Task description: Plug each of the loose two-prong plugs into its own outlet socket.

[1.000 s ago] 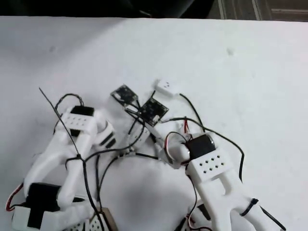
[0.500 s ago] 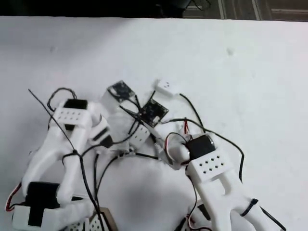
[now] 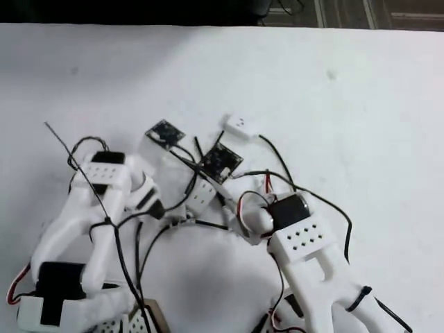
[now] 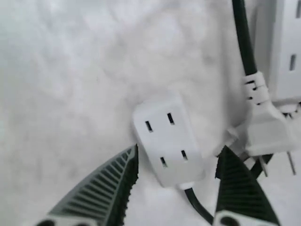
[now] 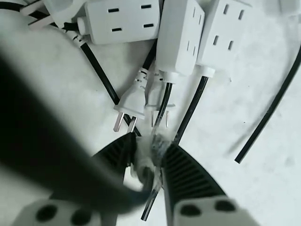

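Left wrist view: straddling outlet block point(image 4: 160, 127), left end effector point(image 4: 178, 151) open; pinching white plug point(image 5: 163, 106) in right end effector point(image 5: 149, 143); judging stiff plug point(image 5: 133, 101) better.

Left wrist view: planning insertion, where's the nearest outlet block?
Left wrist view: the outlet block lies between the left tool's open fingers, a loose plug beside it.

The white rectangular plastic outlet block point(image 4: 167, 139) has dark slots. The moulded white two-prong plug point(image 5: 133, 101) has silvery prongs, and the thin black cord point(image 5: 162, 110) is plain. The left gripper point(image 4: 178, 157) has grey-green ribbed jaws. The tabletop point(image 3: 347, 90) is white.
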{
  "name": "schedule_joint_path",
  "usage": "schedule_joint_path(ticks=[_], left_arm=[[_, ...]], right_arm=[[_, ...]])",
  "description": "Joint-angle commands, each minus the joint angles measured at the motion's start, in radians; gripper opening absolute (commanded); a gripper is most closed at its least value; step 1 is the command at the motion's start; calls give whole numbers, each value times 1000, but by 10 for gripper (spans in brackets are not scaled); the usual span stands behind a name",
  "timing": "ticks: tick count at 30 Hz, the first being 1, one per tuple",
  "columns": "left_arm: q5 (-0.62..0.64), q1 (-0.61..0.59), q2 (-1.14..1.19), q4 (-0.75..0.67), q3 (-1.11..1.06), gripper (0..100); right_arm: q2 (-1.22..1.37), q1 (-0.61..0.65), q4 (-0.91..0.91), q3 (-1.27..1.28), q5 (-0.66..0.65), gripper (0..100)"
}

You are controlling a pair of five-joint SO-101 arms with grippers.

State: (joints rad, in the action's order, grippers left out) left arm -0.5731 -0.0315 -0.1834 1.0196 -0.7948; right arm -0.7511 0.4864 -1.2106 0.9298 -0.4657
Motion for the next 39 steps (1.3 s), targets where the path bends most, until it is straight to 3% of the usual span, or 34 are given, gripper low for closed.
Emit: schedule_joint_path(ticks=[1,5,15,18,24,30,39], left_arm=[[-3,-5,-4,-81,-18,212],[-110,-4,-2,-87,-12,160],[-364,1,-13,-152,-12,159],[-322,2,-13,-160,14,170],[-138,-33,-15,-155,55,295],[-106,-59,-15,-81,106,290],[-44,-246,-16,130,293,280]], right_arm=[[1,-4,12,-8,0,19],[1,-4,12,-8,0,19],[1,-4,12,-8,0,19],[1,-4,12,-8,0,19],[1,-4,12,-8,0,19],[-1,-4,12,-14,0,19],[8,-4,5,-100,6,19]])
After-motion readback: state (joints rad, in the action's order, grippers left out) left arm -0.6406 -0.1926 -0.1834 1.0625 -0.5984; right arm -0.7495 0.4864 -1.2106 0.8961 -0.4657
